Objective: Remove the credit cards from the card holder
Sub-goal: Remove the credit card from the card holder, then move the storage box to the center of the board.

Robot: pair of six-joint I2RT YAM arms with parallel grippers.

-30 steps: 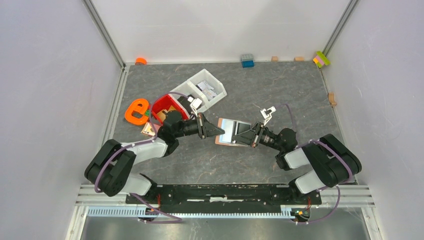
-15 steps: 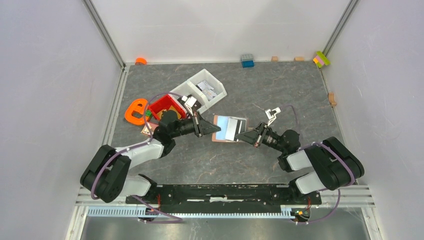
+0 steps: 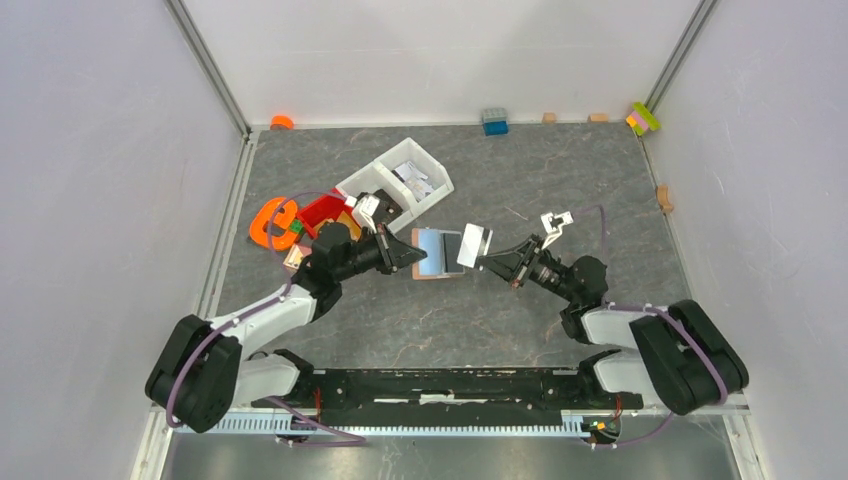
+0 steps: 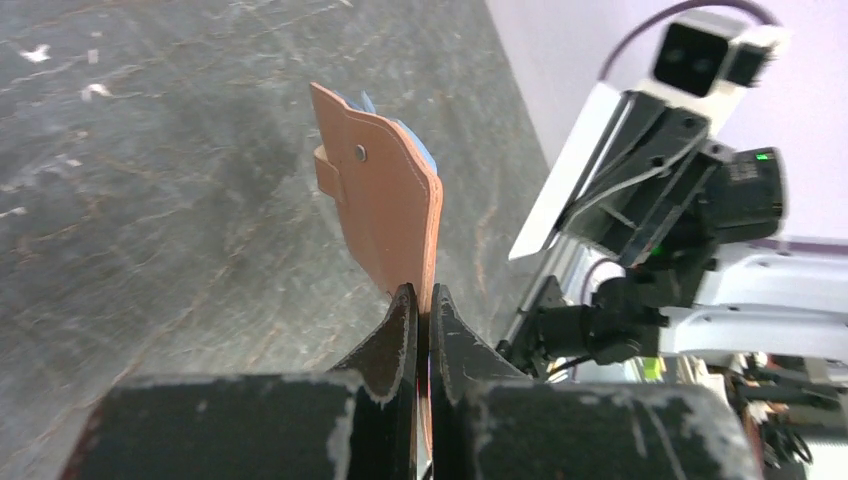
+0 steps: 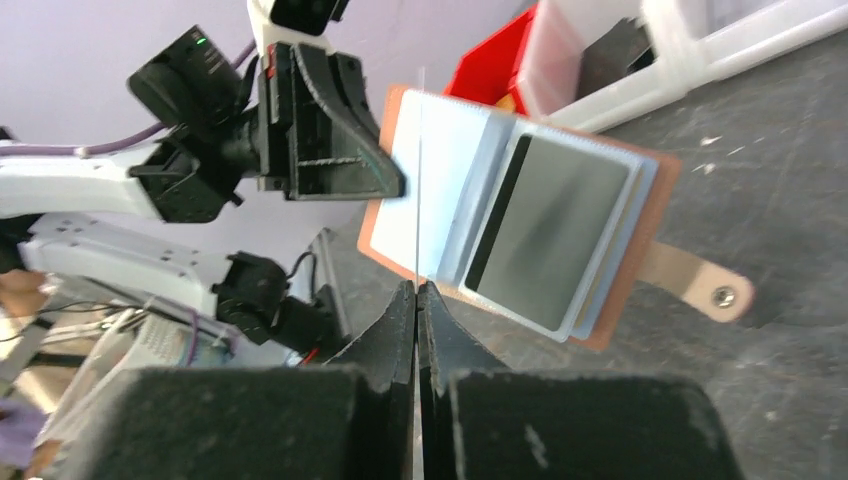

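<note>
My left gripper (image 3: 410, 256) is shut on the edge of the tan-brown card holder (image 3: 436, 257) and holds it open above the table. In the left wrist view the card holder (image 4: 385, 205) stands edge-up between my fingers (image 4: 404, 312). My right gripper (image 3: 487, 262) is shut on a pale card (image 3: 474, 245), which is clear of the holder's right edge. In the right wrist view this card (image 5: 417, 180) shows edge-on as a thin line. Behind it the open holder (image 5: 640, 235) still has a grey card with a dark stripe (image 5: 550, 238) in its pale blue sleeves.
A red bin (image 3: 325, 208) and a white divided tray (image 3: 398, 178) stand just behind the left gripper. An orange letter piece (image 3: 271, 222) lies to their left. A blue block (image 3: 494, 121), small wooden blocks and coloured bricks (image 3: 643, 118) lie along the back wall.
The right gripper has drawn the pale card out of the holder to the right. The left gripper has carried the holder left and a little back.
</note>
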